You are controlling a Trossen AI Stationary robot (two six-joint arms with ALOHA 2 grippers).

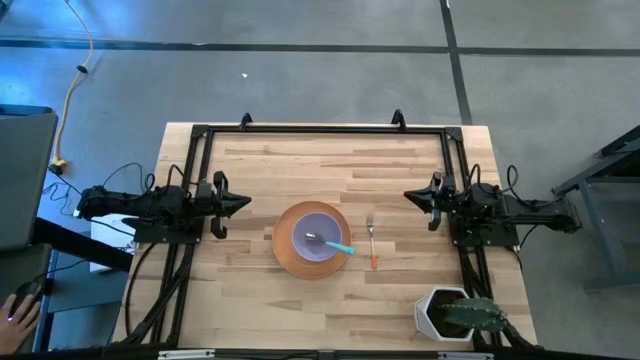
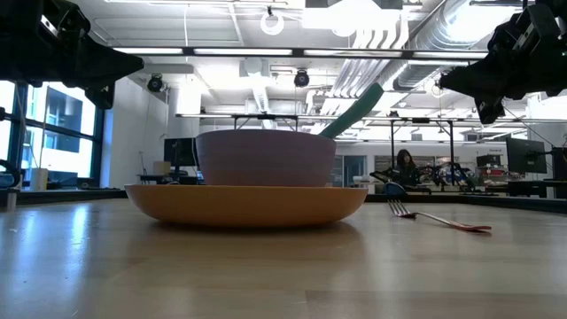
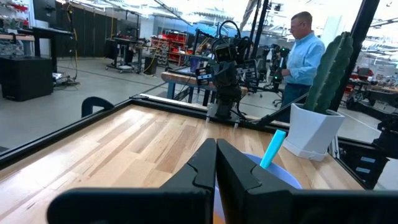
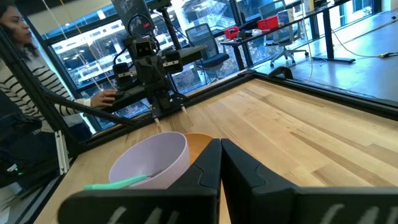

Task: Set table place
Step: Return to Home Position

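Observation:
The orange plate (image 1: 288,252) lies on the table (image 1: 300,170) near its middle, toward the near edge. The lavender bowl (image 1: 320,235) stands in the plate. The teal-handled spoon (image 1: 338,246) rests in the bowl, its handle leaning over the rim (image 2: 354,108). The fork (image 1: 372,240) with an orange handle lies flat on the wood just right of the plate. My left gripper (image 1: 246,202) hangs shut at the table's left side, and my right gripper (image 1: 408,195) hangs shut at the right side. Both are above the table and apart from everything.
A white angular pot (image 1: 440,312) with a green cactus stands at the near right corner. A black rail frame (image 1: 320,130) runs along the far edge and both sides. People stand beyond the table in the wrist views; a hand (image 1: 20,310) shows at the far left.

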